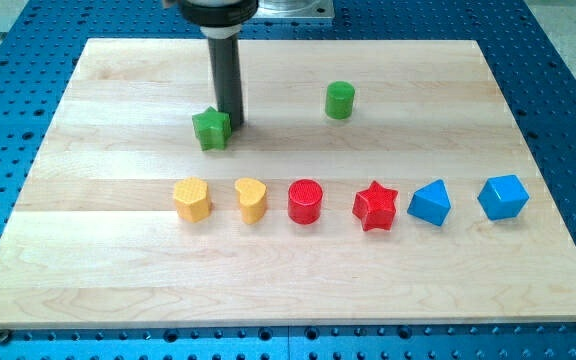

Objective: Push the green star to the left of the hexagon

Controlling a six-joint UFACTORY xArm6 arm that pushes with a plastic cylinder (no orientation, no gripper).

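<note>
Green star (211,129): my tip (234,124), a bare rod holding nothing, touches its right side. Yellow hexagon (192,198) below; push unfinished.

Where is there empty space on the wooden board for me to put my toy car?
The board is bare along the view's bottom, below the row running from the yellow block to the blue cube. Its left part is bare too. It is crowded around the green star, where my tip sits beside it.

Bare board left of green star (211,129); block row below, yellow hexagon (192,198) leftmost.
</note>
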